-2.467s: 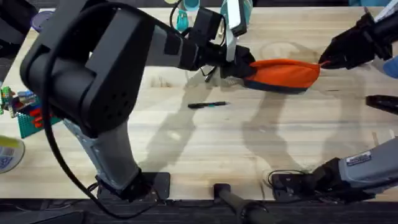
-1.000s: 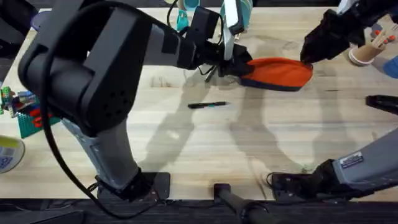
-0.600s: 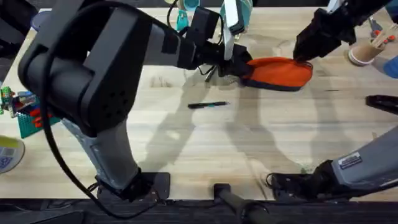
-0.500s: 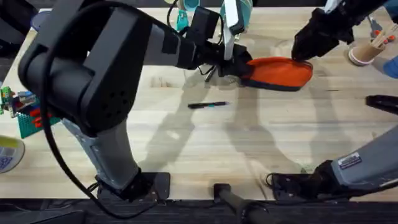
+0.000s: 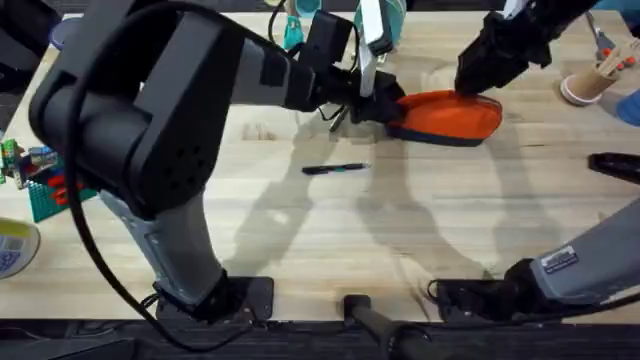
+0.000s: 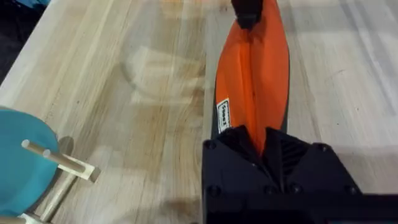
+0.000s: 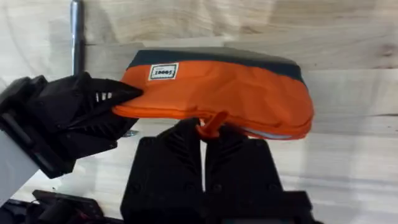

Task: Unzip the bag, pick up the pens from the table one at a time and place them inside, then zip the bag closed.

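Note:
The orange bag (image 5: pixel 445 112) is held up off the table (image 5: pixel 400 240) at the back, right of centre. My left gripper (image 5: pixel 385 106) is shut on the bag's left end, and its own view shows the fingers (image 6: pixel 261 142) clamping the orange fabric (image 6: pixel 252 81). My right gripper (image 5: pixel 470 84) is above the bag's top. It is shut on the orange zipper pull (image 7: pixel 211 123), partway along the bag (image 7: pixel 217 93). A black pen (image 5: pixel 335 168) lies on the wood in front of the bag. A silver pen (image 7: pixel 76 31) lies beside the left gripper (image 7: pixel 68 121).
A pink cup with wooden sticks (image 5: pixel 588 84) stands at the back right, and a black object (image 5: pixel 614 164) lies at the right edge. Toy bricks (image 5: pixel 40 180) and a tape roll (image 5: pixel 12 246) sit at the left. A teal stand (image 5: pixel 300 28) is at the back.
My right gripper has travelled left along the bag's top from its right end, holding the zipper pull. The bag's right end has settled lower and slightly left. The left gripper has kept its hold.

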Controlling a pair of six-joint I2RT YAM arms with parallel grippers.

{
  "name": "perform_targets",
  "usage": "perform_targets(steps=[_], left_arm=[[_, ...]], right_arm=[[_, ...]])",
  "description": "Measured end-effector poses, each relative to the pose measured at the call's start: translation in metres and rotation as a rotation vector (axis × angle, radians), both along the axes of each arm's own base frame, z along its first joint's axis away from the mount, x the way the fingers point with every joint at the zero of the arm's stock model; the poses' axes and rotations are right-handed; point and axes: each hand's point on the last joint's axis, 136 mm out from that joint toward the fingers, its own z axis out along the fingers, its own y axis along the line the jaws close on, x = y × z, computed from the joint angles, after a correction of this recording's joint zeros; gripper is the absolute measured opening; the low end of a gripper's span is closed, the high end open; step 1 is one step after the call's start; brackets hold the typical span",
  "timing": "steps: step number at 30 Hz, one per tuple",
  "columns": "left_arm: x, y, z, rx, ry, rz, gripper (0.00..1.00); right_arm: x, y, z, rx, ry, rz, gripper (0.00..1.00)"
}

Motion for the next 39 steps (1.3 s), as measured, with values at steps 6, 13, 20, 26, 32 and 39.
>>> perform_targets(steps=[6,13,20,26,32,39], left_arm=[[0.000,0.000,0.000,0.000,0.000,0.000,0.043],[0.005,0.006,0.000,0.002,0.003,0.015,0.043],[0.004,0.006,0.000,0.001,0.004,0.014,0.043],[0.004,0.005,0.000,0.000,0.004,0.013,0.043],[0.004,0.005,0.000,-0.001,0.006,0.011,0.043],[0.003,0.005,0.000,-0.002,0.008,0.009,0.043]], right_arm=[[0.003,0.013,0.000,-0.008,-0.018,0.036,0.033],[0.011,0.030,0.002,0.005,-0.059,0.077,0.033],[0.009,0.059,0.004,0.048,-0.073,0.139,0.033],[0.008,0.067,0.004,0.051,-0.076,0.159,0.033],[0.006,0.077,0.004,0.051,-0.077,0.187,0.033],[0.005,0.080,0.004,0.052,-0.075,0.187,0.033]])
